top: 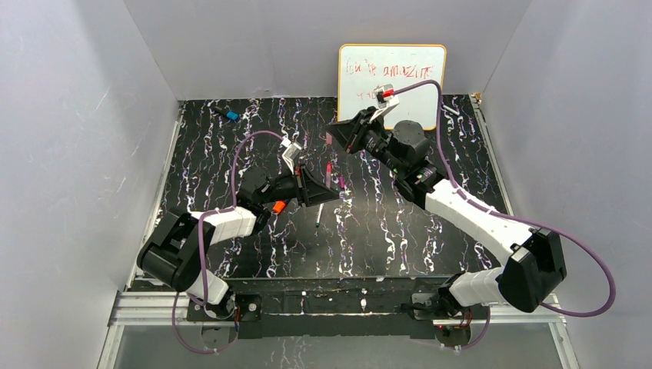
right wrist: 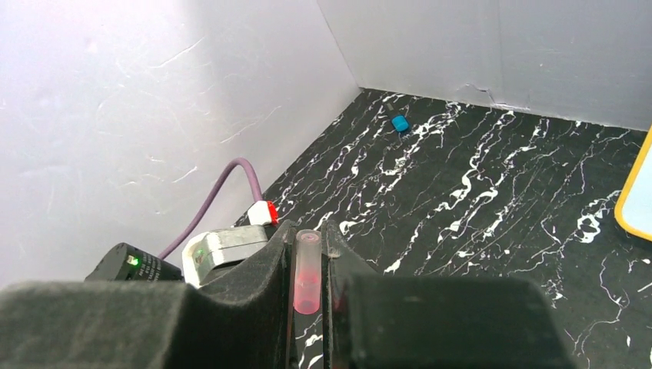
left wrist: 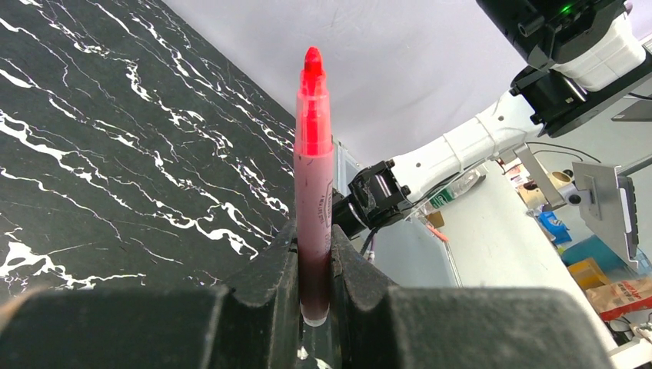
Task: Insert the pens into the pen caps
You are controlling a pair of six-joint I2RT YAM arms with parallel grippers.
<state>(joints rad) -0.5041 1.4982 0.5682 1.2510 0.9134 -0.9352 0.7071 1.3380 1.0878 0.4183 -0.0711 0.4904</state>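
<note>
My left gripper is shut on the lower barrel of a pale pink-grey pen, whose bare red tip sticks out beyond the fingers. My right gripper is shut on a small translucent pink cap, held level, front to back, between the fingers. In the top view the left gripper is mid-table and the right gripper is above and behind it, a short gap apart. An orange cap lies by the left wrist. A thin magenta pen and a slim pale pen lie near the left gripper.
A whiteboard with red writing leans on the back wall. A small blue object lies at the far left of the black marbled table; it also shows in the right wrist view. Grey walls enclose three sides.
</note>
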